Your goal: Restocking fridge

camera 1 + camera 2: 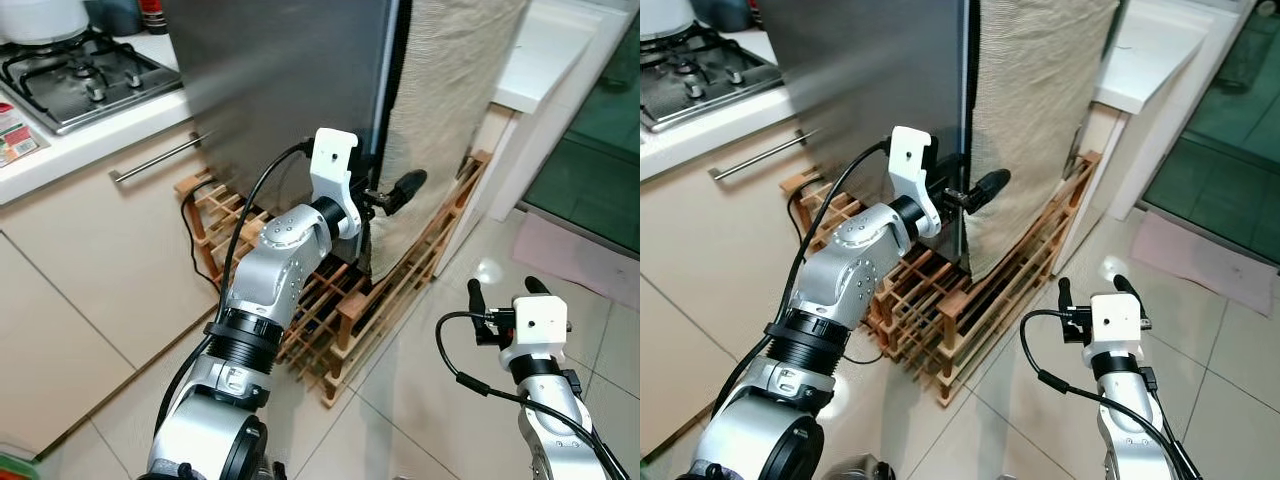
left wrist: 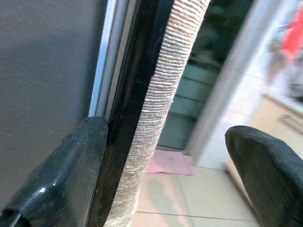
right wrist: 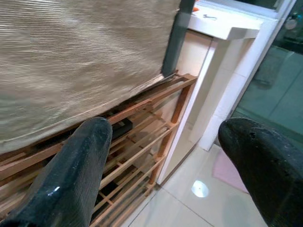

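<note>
Two arms in head views. Left arm raised, elbow bent; left gripper (image 1: 385,197) at fridge (image 1: 280,80) front corner, fingers spread, one finger (image 2: 61,170) against grey body edge, other clear of beige cloth (image 1: 445,110) draped on fridge door. Right gripper (image 1: 505,290) low at 4 o'clock, fingers apart, holding nothing, above tiled floor (image 1: 450,400). Wooden rack (image 1: 390,300) under fridge at 6 o'clock. Hob (image 1: 70,70) on counter at 10 o'clock. White ledge (image 1: 545,50) at 2 o'clock.

Home kitchen: gas hob (image 1: 75,72), fridge (image 1: 280,90), cabinets (image 1: 90,260).
</note>
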Controlling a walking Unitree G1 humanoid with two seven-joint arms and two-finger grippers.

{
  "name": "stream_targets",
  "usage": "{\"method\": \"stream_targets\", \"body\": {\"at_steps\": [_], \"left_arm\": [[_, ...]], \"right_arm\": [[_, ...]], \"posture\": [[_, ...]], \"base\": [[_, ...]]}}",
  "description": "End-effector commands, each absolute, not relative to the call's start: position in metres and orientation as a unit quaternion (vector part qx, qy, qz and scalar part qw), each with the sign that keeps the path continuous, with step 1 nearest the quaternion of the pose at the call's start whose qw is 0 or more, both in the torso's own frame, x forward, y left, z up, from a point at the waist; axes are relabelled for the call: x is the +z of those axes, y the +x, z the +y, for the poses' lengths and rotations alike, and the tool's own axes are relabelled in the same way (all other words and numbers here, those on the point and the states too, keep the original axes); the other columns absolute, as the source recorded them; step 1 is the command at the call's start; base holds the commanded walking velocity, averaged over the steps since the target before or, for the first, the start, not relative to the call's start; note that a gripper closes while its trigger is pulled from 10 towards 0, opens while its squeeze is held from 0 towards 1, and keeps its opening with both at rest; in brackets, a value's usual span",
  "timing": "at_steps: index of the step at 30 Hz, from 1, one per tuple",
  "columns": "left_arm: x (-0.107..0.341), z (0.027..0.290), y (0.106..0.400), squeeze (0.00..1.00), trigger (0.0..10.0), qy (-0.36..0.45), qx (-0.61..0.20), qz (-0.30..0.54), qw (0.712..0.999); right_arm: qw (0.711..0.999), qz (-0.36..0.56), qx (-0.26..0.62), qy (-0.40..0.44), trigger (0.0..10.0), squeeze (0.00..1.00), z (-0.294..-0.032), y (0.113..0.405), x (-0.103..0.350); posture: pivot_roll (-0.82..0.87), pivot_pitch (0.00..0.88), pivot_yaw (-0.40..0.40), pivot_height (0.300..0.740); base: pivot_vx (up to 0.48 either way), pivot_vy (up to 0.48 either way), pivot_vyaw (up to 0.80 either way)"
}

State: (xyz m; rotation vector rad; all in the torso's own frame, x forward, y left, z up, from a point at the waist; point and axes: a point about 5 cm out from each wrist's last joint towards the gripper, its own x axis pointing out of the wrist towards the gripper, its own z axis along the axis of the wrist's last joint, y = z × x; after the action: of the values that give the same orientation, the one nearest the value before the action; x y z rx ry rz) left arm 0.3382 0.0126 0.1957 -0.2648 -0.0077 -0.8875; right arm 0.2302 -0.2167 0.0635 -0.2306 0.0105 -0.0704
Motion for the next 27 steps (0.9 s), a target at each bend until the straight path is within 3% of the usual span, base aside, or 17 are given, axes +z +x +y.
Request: {"method": "stream_targets", "body": {"at_steps": [1, 9, 15, 17, 19, 22, 24, 27], "left_arm": [[0.213, -0.017, 0.325, 0.0, 10.0, -0.126, -0.506, -0.024, 0.853], [0.226, -0.034, 0.312, 0.0, 10.0, -0.152, -0.546, -0.04, 0.823], [0.239, -0.031, 0.302, 0.0, 10.0, -0.194, -0.568, -0.054, 0.798], [0.245, -0.023, 0.299, 0.0, 10.0, -0.2, -0.574, -0.065, 0.791], [0.256, 0.012, 0.304, 0.0, 10.0, -0.213, -0.541, -0.083, 0.809], [0.257, 0.024, 0.308, 0.0, 10.0, -0.219, -0.522, -0.086, 0.82], [0.253, 0.054, 0.313, 0.0, 10.0, -0.226, -0.479, -0.08, 0.844], [0.25, 0.065, 0.313, 0.0, 10.0, -0.224, -0.463, -0.073, 0.854]], "right_arm": [[0.993, 0.016, -0.04, -0.11, 10.0, 0.0, -0.218, 0.23, 0.06], [0.993, 0.015, -0.037, -0.107, 10.0, 0.0, -0.215, 0.233, 0.062], [0.994, 0.021, -0.033, -0.106, 10.0, 0.0, -0.216, 0.233, 0.061], [0.994, 0.026, -0.032, -0.105, 10.0, 0.0, -0.216, 0.232, 0.059], [0.994, 0.036, -0.028, -0.097, 10.0, 0.0, -0.214, 0.231, 0.053], [0.995, 0.038, -0.024, -0.094, 10.0, 0.0, -0.213, 0.231, 0.052], [0.998, 0.031, 0.008, -0.053, 10.0, 0.0, -0.204, 0.233, 0.051], [0.999, 0.015, 0.025, -0.027, 10.0, 0.0, -0.197, 0.236, 0.057]], "posture": [[-0.17, 0.0, 0.003, 0.726], [-0.18, 0.0, 0.005, 0.726], [-0.18, 0.0, 0.003, 0.726], [-0.17, 0.0, 0.001, 0.726], [-0.16, 0.0, 0.0, 0.726], [-0.16, 0.0, 0.0, 0.726], [-0.13, 0.0, -0.002, 0.726], [-0.12, 0.0, -0.001, 0.726]], "base": [[0.0, 0.0, 0.0], [0.0, 0.0, 0.0], [0.0, 0.0, 0.0], [0.0, 0.0, 0.0], [0.0, 0.0, 0.0], [0.0, 0.0, 0.0], [0.0, 0.0, 0.0], [0.0, 0.0, 0.0]]}}
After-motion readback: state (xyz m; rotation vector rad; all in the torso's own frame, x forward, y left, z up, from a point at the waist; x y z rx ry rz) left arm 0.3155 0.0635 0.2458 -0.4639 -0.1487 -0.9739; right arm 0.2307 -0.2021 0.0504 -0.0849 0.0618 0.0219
